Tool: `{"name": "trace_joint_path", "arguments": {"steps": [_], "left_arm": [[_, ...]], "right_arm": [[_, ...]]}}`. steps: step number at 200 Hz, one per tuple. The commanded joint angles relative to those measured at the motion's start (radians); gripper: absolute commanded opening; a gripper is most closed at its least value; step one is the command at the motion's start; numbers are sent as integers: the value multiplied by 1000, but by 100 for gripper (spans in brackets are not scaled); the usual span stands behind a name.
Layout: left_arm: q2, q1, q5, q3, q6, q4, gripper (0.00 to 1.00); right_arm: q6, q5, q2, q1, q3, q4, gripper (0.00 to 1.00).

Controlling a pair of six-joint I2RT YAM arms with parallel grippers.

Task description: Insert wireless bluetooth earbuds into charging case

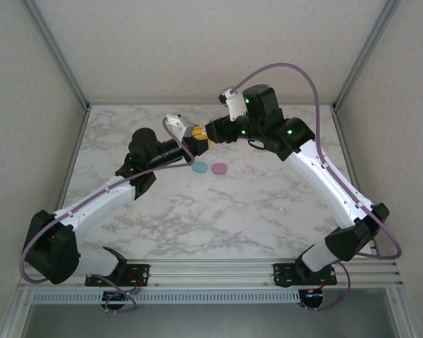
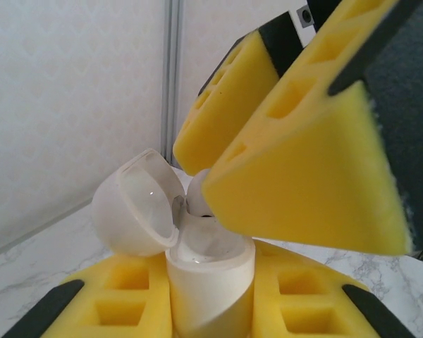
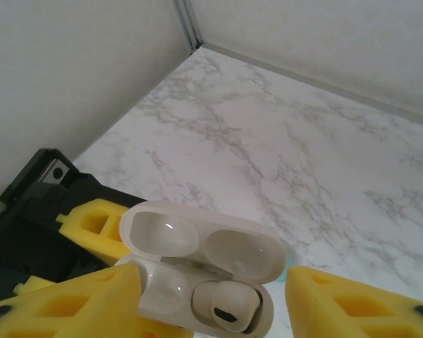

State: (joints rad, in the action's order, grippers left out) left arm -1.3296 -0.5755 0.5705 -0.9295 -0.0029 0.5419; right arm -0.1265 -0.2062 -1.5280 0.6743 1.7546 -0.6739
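Earbud [image 3: 225,306] in white gloss plastic lies in one socket of the open charging case [image 3: 162,296]. Its rounded head stands a little above the rim, and the socket beside it is empty. The left gripper [image 2: 211,306] has its jaws pressed on the lower body of the case, well below the hinge, and holds it upright above the worktop [image 3: 282,141] with the lid [image 3: 197,243] thrown back. The right gripper [image 3: 213,282] hangs over the case with its jaws spread, one yellow foam pad [image 3: 352,303] on each side of the bud and neither touching it. The bud looks very light, hard and slippery, and small enough to squirt out of a pinch. It is probably best taken across the broad flanks of its head with the soft pads, using gentle pressure, or simply nudged down from above if it is not fully seated. The case seems stiff enough for a firm hold on its body. The thin hinged lid looks like the fragile part and is best left untouched.
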Motion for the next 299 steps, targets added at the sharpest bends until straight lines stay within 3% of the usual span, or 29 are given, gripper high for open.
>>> {"name": "trace_joint_path", "arguments": {"steps": [1, 54, 86, 117, 143, 155, 176, 202, 251, 299], "left_arm": [[27, -9, 10, 1, 30, 34, 0], [27, -9, 14, -2, 35, 31, 0], [33, -11, 9, 0, 50, 14, 0], [48, -11, -10, 3, 67, 0, 0], [60, -11, -26, 12, 70, -5, 0], [61, -10, -30, 14, 65, -3, 0], [60, -11, -33, 14, 57, 0, 0], [57, -13, -33, 11, 54, 0, 0], [55, -11, -35, 9, 47, -9, 0], [56, -12, -40, 11, 45, -13, 0]], "right_arm": [[-46, -40, 12, -14, 24, 15, 61], [-90, -59, 29, -39, 25, 36, 62], [-121, -22, 113, -50, -34, 109, 62], [-160, 242, 263, -84, -166, 141, 57], [-277, 389, 367, -214, -331, 66, 53], [-356, 351, 390, -320, -423, 3, 51], [-455, 173, 377, -493, -585, -58, 51], [-465, 2, 283, -605, -753, -74, 50], [-466, -10, 143, -636, -934, -14, 50], [-471, -26, 110, -636, -1011, 50, 51]]}}
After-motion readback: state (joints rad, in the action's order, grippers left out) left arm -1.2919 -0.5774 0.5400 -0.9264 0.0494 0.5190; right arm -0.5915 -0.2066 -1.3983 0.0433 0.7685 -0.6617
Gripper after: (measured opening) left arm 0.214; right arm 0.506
